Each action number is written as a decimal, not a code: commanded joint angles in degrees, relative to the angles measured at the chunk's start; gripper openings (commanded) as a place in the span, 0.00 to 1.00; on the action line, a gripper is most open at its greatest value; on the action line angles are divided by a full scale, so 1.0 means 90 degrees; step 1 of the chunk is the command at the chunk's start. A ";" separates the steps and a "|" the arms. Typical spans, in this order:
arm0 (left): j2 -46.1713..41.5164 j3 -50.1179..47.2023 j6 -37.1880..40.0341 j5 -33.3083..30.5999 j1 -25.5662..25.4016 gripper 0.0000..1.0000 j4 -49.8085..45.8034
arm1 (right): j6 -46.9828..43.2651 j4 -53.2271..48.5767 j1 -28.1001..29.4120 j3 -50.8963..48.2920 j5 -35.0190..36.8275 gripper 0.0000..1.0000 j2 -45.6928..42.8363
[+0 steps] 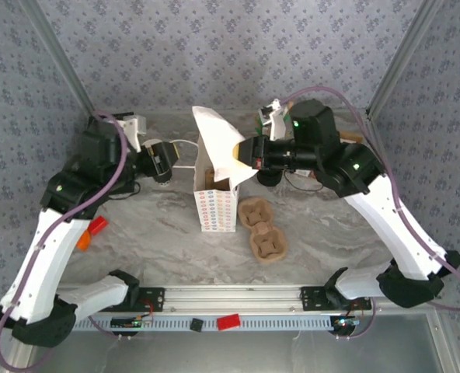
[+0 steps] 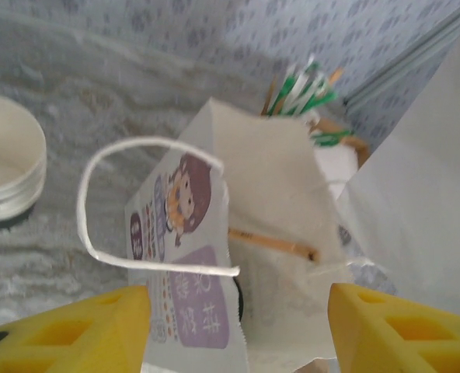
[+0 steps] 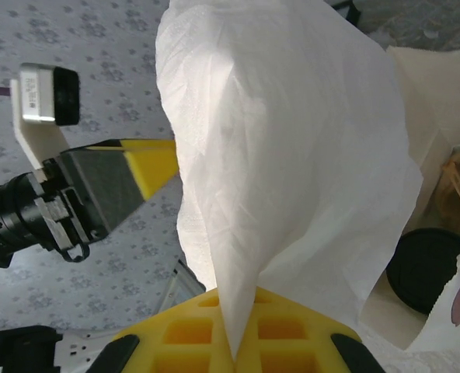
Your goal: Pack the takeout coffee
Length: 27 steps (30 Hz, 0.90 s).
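White bag [image 1: 216, 210] with coloured dots, black lid [image 3: 426, 268], grey marbled table [image 1: 152, 233].

Right wrist view: white napkin [image 3: 292, 155] blocks centre, hiding most of bag [image 3: 440, 93] interior. Black lid [image 3: 428, 268] at 4 o'clock half covered; what sits under it hidden. Left wrist view blurred: bag print unreadable, cup stack [image 2: 5, 167] cut off at 9 o'clock, left hand [image 2: 238, 330] fingers [image 2: 401, 326] cropped at 6 o'clock.

Bright, even light; faint soft shadows; left wrist view blurred; white tissue [image 3: 292, 155] glaring near lens.
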 commanded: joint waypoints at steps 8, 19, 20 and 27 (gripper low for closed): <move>0.0585 -0.0561 -0.0036 0.1037 0.0144 0.65 0.0338 | 0.0817 0.0096 -0.0061 -0.0024 0.0265 0.00 0.0603; 0.0601 -0.0747 0.0033 0.0594 0.0198 0.45 0.0294 | 0.0509 -0.0790 -0.0088 0.0596 0.1152 0.00 0.1455; 0.0614 -0.0759 0.0022 0.0582 0.0198 0.44 0.0305 | 0.0418 -0.0986 -0.0068 0.0733 0.1269 0.00 0.1573; 0.0635 -0.0760 0.0023 0.0434 0.0198 0.42 0.0298 | -0.0029 -0.1793 0.0208 0.1238 0.1725 0.00 0.2160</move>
